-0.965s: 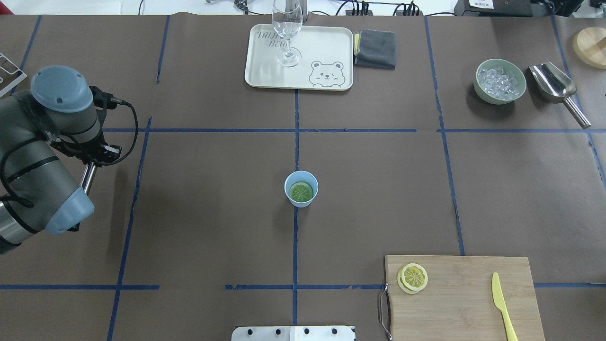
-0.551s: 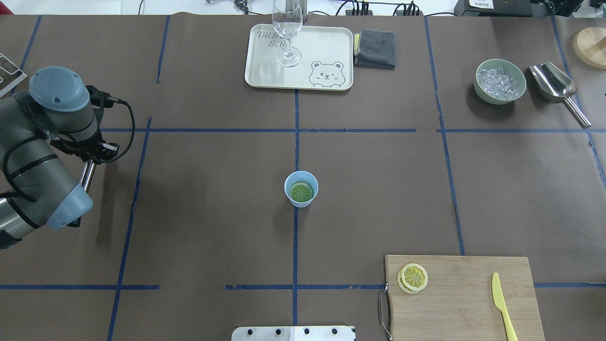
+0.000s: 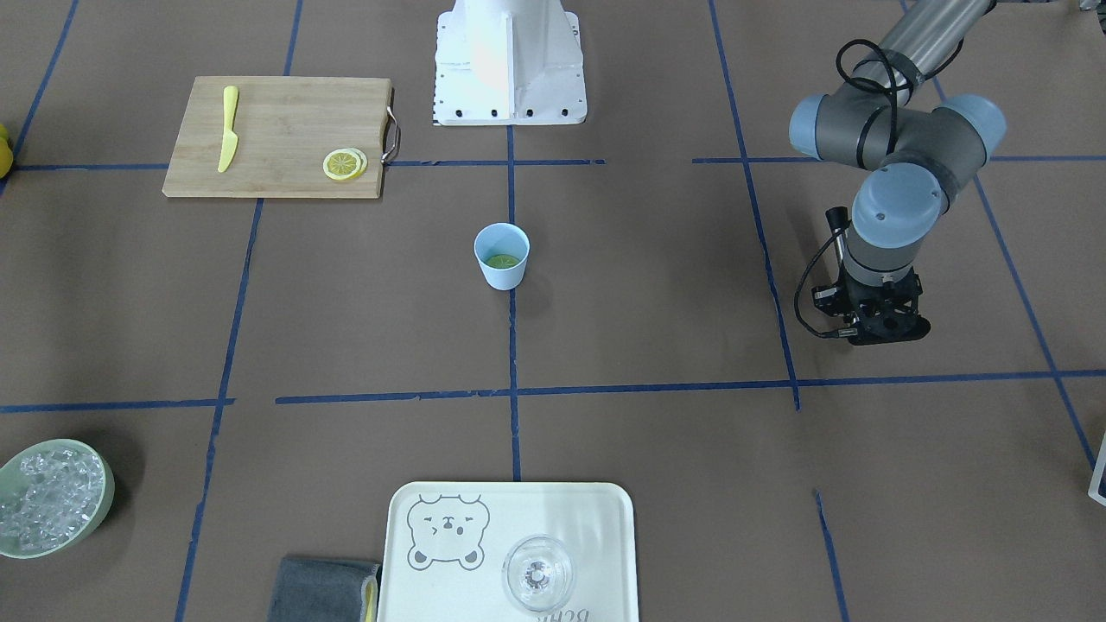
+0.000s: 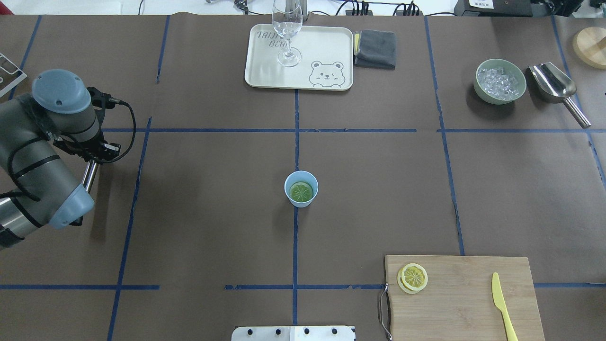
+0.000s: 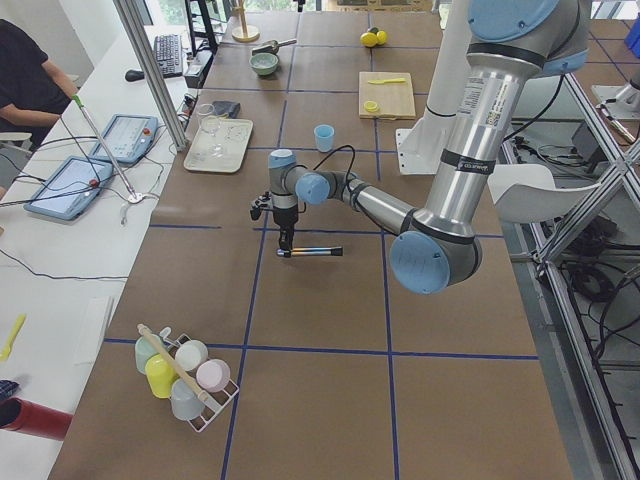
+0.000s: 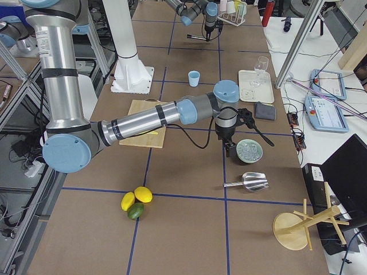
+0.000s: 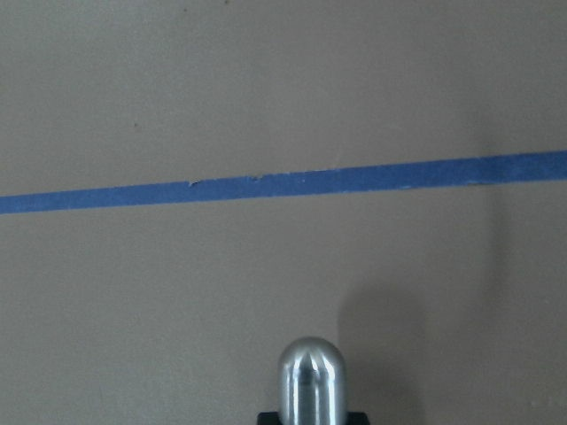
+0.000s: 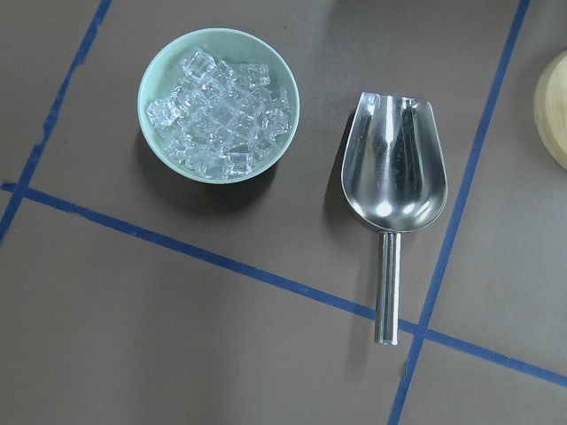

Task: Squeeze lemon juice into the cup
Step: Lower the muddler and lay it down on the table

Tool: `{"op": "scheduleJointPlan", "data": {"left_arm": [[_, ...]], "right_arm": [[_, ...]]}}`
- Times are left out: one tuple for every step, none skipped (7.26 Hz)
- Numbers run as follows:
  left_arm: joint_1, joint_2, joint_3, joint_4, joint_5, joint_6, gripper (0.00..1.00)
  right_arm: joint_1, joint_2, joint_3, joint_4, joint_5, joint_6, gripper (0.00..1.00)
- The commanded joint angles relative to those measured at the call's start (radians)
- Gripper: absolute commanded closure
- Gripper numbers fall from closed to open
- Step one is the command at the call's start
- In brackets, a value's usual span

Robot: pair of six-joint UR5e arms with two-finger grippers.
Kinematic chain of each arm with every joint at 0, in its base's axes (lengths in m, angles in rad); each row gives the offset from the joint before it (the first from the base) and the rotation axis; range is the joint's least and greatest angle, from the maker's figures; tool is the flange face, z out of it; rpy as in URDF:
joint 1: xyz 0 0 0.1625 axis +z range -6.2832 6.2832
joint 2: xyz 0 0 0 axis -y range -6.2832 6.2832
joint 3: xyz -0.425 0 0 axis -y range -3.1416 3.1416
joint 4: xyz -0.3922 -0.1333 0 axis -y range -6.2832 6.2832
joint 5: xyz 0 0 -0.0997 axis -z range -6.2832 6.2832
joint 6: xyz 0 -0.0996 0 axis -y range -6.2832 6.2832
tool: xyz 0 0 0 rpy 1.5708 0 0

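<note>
The lemon (image 4: 301, 192) lies inside the cup (image 4: 301, 204); the left gripper (image 3: 886, 321) apparently clamps a metal rod (image 4: 88, 174) — well apart. The right gripper (image 6: 228, 150) — jaws cannot be told.

Left claw (image 3: 888, 326) and its wrist have shifted slightly down, over the counter (image 4: 213, 213) at its left end.

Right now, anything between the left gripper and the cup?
Nothing visible. Only bare table lies between the left gripper and the cup. A lemon slice already sits inside the cup.
</note>
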Motion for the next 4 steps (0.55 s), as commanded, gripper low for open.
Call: {"op": "scheduleJointPlan", "data": {"left_arm": [[-0.002,0.001,0.020,-0.022,0.000,0.005,0.44],[-0.013,0.001,0.020,-0.022,0.000,0.003,0.14],[-0.033,-0.002,0.012,-0.027,-0.002,-0.006,0.00],[-0.042,-0.001,0.012,-0.027,0.000,-0.004,0.00]], "right_arm": [[0.000,0.000,0.002,0.000,0.000,0.000,0.00],[0.000,0.000,0.002,0.000,0.000,0.000,0.00],[0.000,0.002,0.004,0.000,0.000,0.000,0.00],[0.000,0.002,0.004,0.000,0.000,0.000,0.00]]}}
